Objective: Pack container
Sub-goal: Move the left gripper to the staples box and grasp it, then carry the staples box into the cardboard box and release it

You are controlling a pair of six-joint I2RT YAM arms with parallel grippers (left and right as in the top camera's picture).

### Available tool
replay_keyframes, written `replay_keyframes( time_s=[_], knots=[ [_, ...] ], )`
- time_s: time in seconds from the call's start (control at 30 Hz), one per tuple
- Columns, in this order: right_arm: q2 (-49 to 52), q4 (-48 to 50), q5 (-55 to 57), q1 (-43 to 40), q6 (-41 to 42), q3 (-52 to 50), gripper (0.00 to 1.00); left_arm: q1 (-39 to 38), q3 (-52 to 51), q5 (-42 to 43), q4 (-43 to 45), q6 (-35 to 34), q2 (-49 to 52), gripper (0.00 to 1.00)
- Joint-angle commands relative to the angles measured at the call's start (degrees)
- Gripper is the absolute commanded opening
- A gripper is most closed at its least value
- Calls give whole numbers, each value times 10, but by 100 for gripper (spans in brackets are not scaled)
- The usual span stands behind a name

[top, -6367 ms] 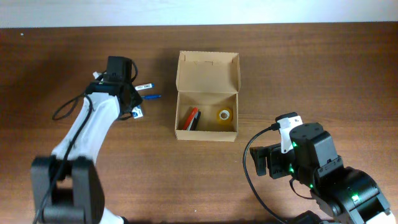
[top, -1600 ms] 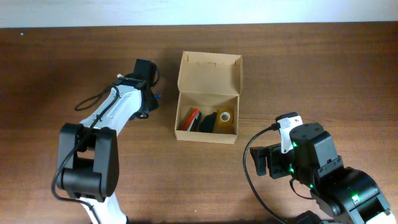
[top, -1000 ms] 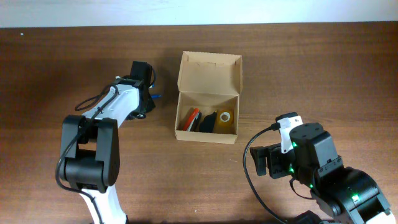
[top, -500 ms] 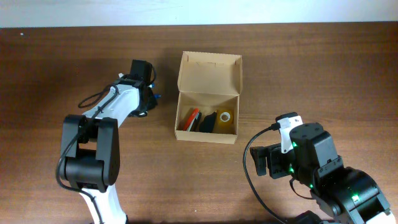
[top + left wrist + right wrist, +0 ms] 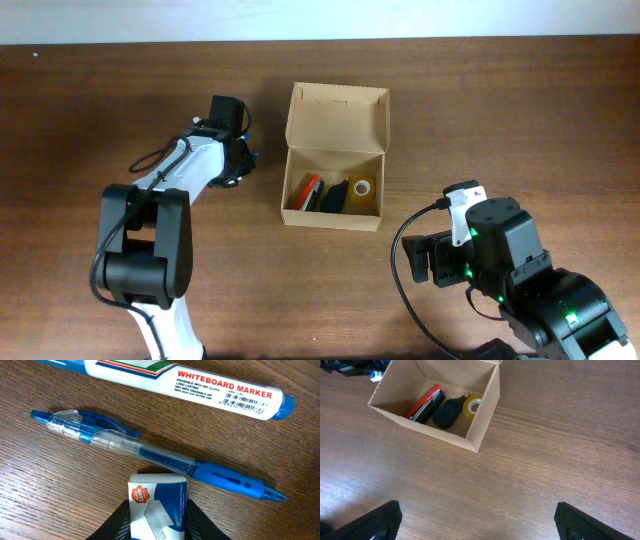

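The container [image 5: 335,108], a tan cardboard box with its flap lid open, sits mid-table. Inside lie a red and black tool [image 5: 308,188], a black object [image 5: 337,195] and a yellow tape roll [image 5: 362,185]. It also shows in the right wrist view [image 5: 482,425]. My left gripper [image 5: 240,165] is low on the table left of the box. In the left wrist view its jaws [image 5: 159,517] press both sides of a small blue-white staples box [image 5: 159,502]. A blue pen [image 5: 150,455] and a whiteboard marker [image 5: 190,380] lie just beyond it. My right gripper [image 5: 480,525] is open wide and empty.
The right arm's bulky base [image 5: 520,280] fills the front right corner. The left arm's black cable [image 5: 150,160] loops over the table to its left. Bare wooden tabletop [image 5: 545,460] lies right of the container.
Over 6.4 s the left arm swung right to the pens and staples box. A black object has appeared inside the container. In the last half second almost nothing moved.
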Motion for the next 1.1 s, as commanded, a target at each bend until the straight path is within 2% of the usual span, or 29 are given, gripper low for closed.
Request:
replay_keyframes(
  time_s=[0.0,0.13,0.23,0.33,0.53,0.77,0.9,1.07],
  knots=[
    [-4,0,5,3,2,-2,99,-9,-10,15,-3,9,-19,31],
    [-4,0,5,3,2,-2,99,-45,-10,15,-25,10,-116,31],
    [-4,0,5,3,2,-2,99,-102,-8,3,-31,10,-215,31],
    [-4,0,5,3,2,-2,99,-184,5,0,-47,23,-253,31],
    [-4,0,5,3,2,-2,99,-308,14,0,-4,65,-235,31],
    [-4,0,5,3,2,-2,99,-366,16,9,26,125,-162,32],
    [-4,0,5,3,2,-2,99,-370,16,37,20,125,-142,32],
    [-4,0,5,3,2,-2,99,-370,16,37,12,62,-136,32]
  ],
)
